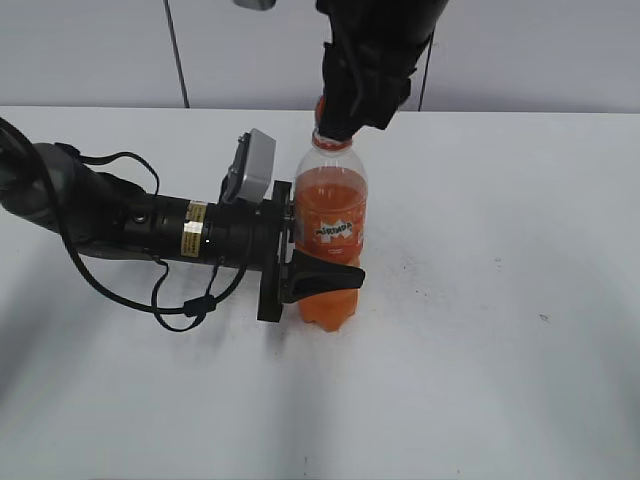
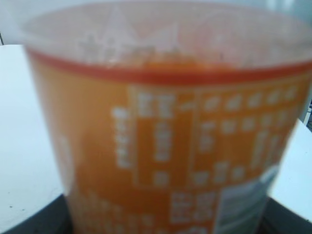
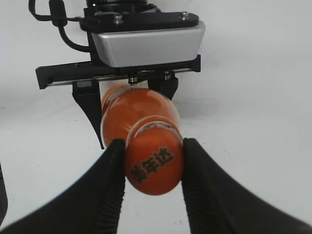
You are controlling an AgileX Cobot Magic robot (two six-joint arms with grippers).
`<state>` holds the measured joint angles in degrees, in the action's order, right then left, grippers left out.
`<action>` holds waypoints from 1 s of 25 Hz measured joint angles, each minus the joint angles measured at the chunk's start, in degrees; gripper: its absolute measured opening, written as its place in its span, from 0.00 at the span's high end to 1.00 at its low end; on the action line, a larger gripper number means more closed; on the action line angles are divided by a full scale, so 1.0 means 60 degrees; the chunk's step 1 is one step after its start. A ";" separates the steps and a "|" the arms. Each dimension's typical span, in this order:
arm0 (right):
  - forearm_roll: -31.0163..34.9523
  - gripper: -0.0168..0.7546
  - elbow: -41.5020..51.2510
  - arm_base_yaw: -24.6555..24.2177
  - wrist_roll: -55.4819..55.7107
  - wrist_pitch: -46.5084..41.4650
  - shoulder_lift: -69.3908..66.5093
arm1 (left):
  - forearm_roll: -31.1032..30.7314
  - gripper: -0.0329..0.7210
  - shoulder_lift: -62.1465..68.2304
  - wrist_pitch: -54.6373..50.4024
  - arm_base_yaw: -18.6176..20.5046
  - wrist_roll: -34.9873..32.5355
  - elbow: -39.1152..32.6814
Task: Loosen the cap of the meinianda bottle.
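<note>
The white table (image 1: 500, 350) lies bare and wide right of both jaws. The meinianda bottle (image 1: 331, 235), clear with orange liquid, stands upright, clamped low by the left gripper (image 1: 305, 275). The right gripper (image 3: 152, 165) pinches the orange cap (image 3: 154, 163) from both sides.

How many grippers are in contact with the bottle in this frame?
2. The left gripper clamps the meinianda bottle low on its body from the side; the right gripper closes on the cap from above. Nothing else touches it.
</note>
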<state>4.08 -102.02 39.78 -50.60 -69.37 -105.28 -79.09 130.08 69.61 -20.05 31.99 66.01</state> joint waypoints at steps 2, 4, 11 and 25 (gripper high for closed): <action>0.0000 0.63 0.0000 0.0000 -0.0047 -0.0008 0.0135 | 0.0000 0.41 0.0000 0.0000 0.0000 0.0000 0.0000; 0.0000 0.63 -0.0024 0.0000 -0.0084 -0.0006 0.0247 | 0.0000 0.41 0.0000 0.0000 0.0000 0.0000 0.0000; 0.0009 0.63 -0.0506 0.0000 0.1878 -0.0047 0.0270 | 0.0000 0.41 0.0000 0.0000 0.0000 0.0000 0.0000; -0.0488 0.63 0.1892 -0.2337 0.6979 0.1079 0.1369 | 0.0007 0.41 0.0000 -0.0021 0.0000 0.0000 0.0000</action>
<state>1.16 -90.67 25.76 -8.72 -62.90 -97.06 -79.05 130.08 69.48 -20.05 31.99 66.01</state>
